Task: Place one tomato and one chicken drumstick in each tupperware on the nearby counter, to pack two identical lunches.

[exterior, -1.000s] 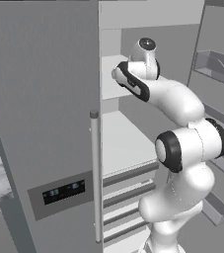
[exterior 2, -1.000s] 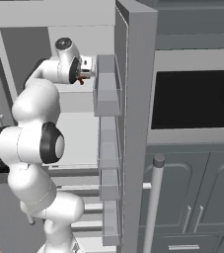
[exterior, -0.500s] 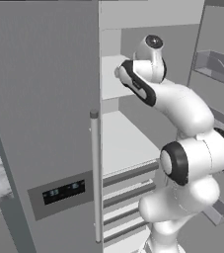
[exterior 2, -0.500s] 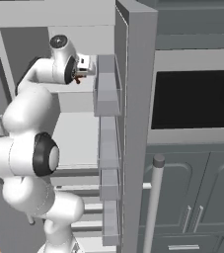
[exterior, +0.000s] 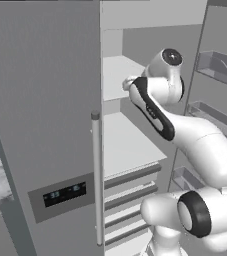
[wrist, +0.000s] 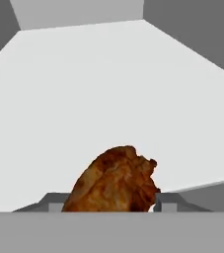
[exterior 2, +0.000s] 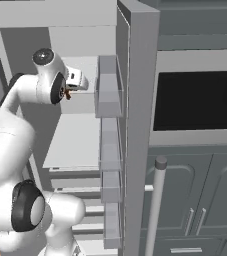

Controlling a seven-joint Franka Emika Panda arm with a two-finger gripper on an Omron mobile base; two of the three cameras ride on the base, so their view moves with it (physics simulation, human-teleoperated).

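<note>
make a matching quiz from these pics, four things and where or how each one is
Things:
1. drumstick
2. hand
3. fridge handle
4. oven window

States or places:
a. black, right of the open fridge
b. brown, between the fingers
c. upright on the closed door
d. reaching in over a white shelf

Pairs: 1-b, 2-d, 3-c, 4-a

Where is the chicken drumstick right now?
The drumstick sits between the gripper's fingertips at the bottom of the hand view, over a white fridge shelf. In the right base view it shows as a small brown spot at the hand, left of the door bins.
</note>
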